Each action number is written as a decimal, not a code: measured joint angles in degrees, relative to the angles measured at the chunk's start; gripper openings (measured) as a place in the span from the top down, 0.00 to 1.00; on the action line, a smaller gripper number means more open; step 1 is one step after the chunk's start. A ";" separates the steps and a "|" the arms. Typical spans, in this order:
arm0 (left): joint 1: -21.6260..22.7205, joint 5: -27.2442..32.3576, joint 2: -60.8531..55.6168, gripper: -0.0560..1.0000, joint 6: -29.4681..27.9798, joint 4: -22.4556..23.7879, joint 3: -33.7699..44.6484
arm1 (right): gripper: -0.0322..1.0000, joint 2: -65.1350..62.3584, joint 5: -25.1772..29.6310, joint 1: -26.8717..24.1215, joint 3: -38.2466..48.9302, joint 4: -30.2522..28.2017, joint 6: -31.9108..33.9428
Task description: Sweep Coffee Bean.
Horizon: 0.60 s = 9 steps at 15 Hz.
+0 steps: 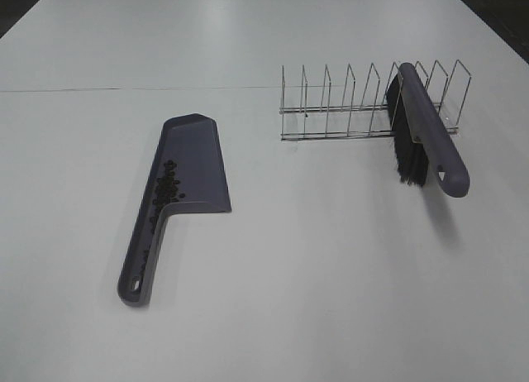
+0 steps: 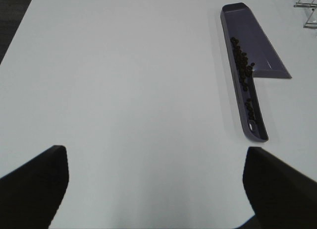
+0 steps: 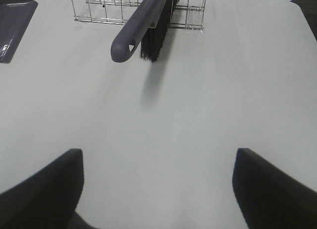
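A purple dustpan (image 1: 188, 169) lies flat on the white table, left of centre, its handle toward the front. The coffee beans (image 1: 165, 190) sit inside it along its left wall and down the handle channel; they also show in the left wrist view (image 2: 242, 66) in the dustpan (image 2: 257, 53). A purple brush (image 1: 430, 130) with black bristles rests in a wire rack (image 1: 347, 105); it also shows in the right wrist view (image 3: 143, 21). My left gripper (image 2: 156, 189) and right gripper (image 3: 158, 189) are open and empty over bare table, out of the overhead view.
The wire rack (image 3: 99, 6) stands at the back right of the table. A seam in the tabletop (image 1: 124, 89) runs across the back. The table's dark edge shows at the far left of the left wrist view (image 2: 12, 21).
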 joint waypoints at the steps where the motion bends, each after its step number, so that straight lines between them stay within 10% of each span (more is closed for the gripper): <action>1: 0.00 2.29 0.00 0.12 0.00 0.00 -0.34 | 0.27 0.00 0.00 0.00 0.00 0.00 0.00; 9: 0.00 -4.30 -0.74 0.14 0.17 0.00 1.72 | 0.27 0.00 0.00 0.00 0.00 -0.11 0.00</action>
